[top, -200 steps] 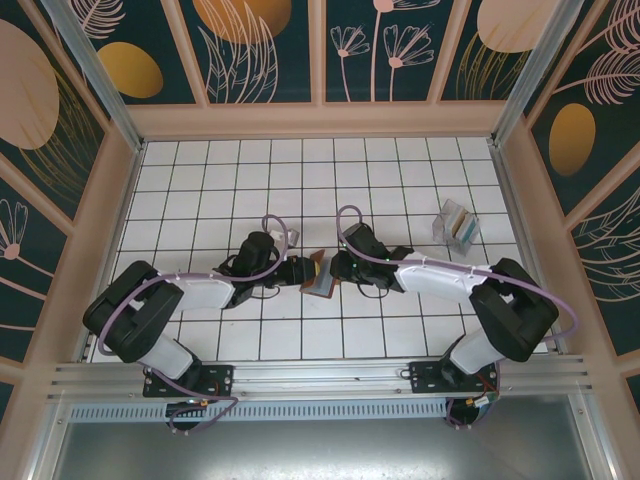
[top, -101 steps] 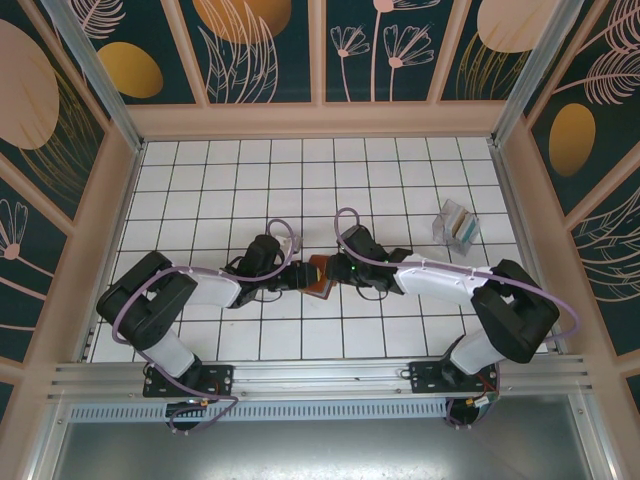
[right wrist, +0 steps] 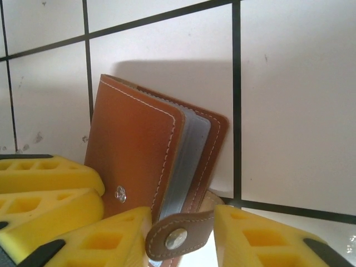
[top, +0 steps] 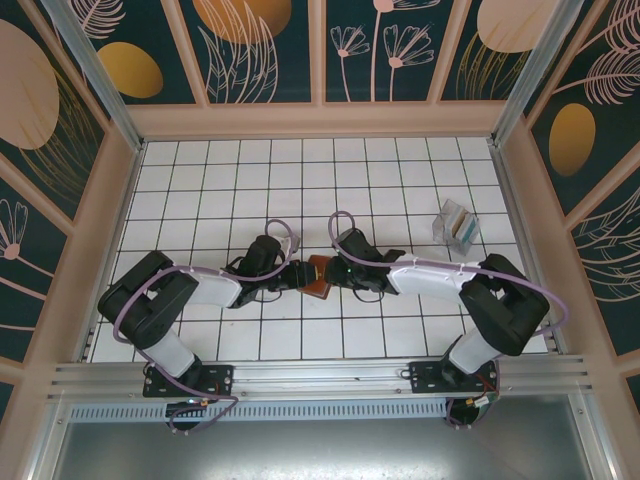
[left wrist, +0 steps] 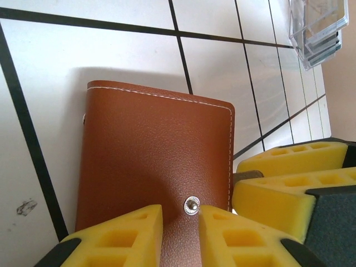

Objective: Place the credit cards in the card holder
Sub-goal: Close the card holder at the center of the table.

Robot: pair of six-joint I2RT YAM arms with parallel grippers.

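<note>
The card holder [top: 317,279] is a brown leather wallet on the tiles at the middle of the table, with both grippers meeting at it. My left gripper [top: 300,274] is part open over the wallet's cover [left wrist: 150,161], just beside the metal snap stud [left wrist: 192,204]. My right gripper [right wrist: 182,214] is part open and closing around the snap tab [right wrist: 178,236]. In the right wrist view the wallet [right wrist: 133,150] stands slightly ajar. Pale blue-grey layers [right wrist: 186,161] show between its covers; I cannot tell whether they are credit cards or pockets.
A clear striped packet [top: 458,224] lies at the right rear of the tiled floor, apart from both arms, and its corner [left wrist: 317,25] shows in the left wrist view. Wooden walls enclose the floor. Free tiles lie behind and in front of the wallet.
The wallet has gone from splayed open to nearly folded. My right gripper moved left onto it, opened a little and is now closing. The left arm shifted slightly right.
</note>
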